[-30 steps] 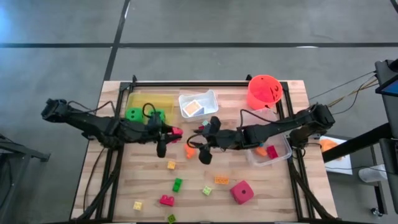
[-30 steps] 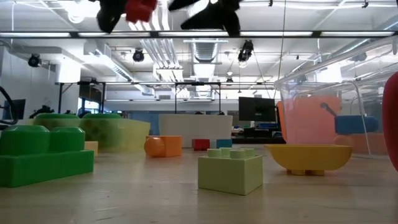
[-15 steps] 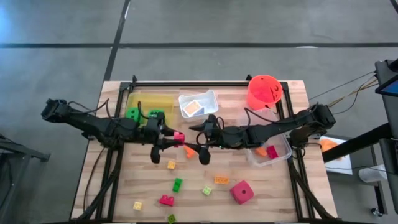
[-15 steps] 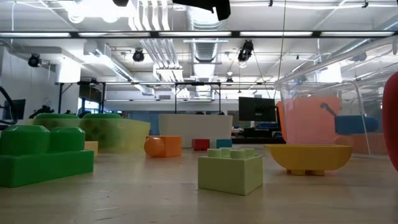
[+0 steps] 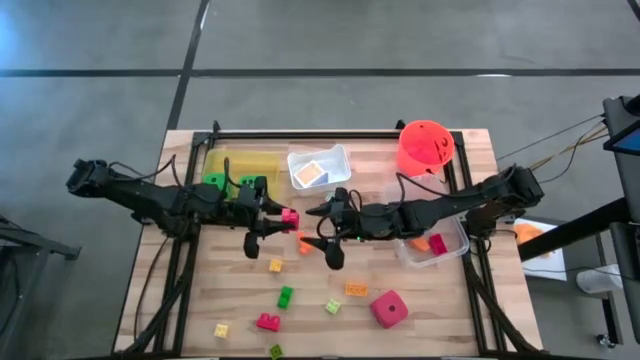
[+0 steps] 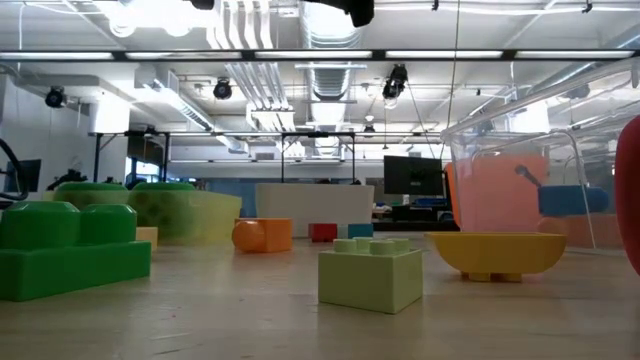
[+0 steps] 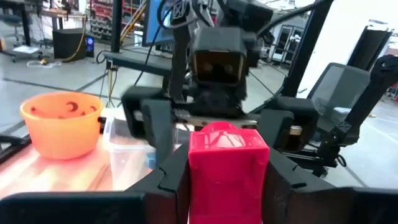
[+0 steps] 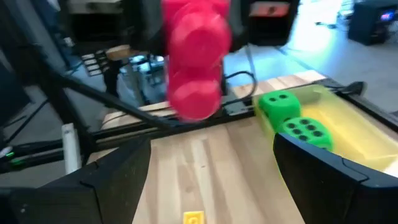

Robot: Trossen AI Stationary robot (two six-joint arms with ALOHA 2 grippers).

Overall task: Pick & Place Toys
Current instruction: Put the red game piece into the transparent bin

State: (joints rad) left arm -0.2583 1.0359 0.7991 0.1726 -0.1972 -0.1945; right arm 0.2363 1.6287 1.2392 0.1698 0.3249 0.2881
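Note:
My left gripper [image 5: 286,217] is shut on a pink-red brick [image 5: 289,216] above the table's middle. The brick shows at the lower middle of the left wrist view [image 7: 227,162] and in the right wrist view [image 8: 196,56]. My right gripper [image 5: 318,226] faces it from the right, open and empty, a short gap from the brick. Two green dice [image 5: 230,184] lie in the yellow tray [image 5: 250,158]. A pink-red die [image 5: 389,309] and several small bricks [image 5: 286,296] lie on the near half of the table. My left gripper pinches the brick's two opposite side walls [image 7: 198,168] between its two fingers. The fingers lie level and point toward the table's right. The brick is lifted clear of the table, and its studded face [image 8: 198,37] is turned toward my right gripper.
A white tray [image 5: 338,158] with a card stands at the back middle and an orange-red bucket [image 5: 424,146] at the back right. A clear tray [image 5: 455,240] with bricks stands at the right. An orange brick [image 5: 302,241] lies under the grippers.
My left gripper has risen with the pink-red brick, out of the top of the low view, and gone a little toward the table's right. My right gripper has also risen and drawn slightly toward the left gripper and the near edge.

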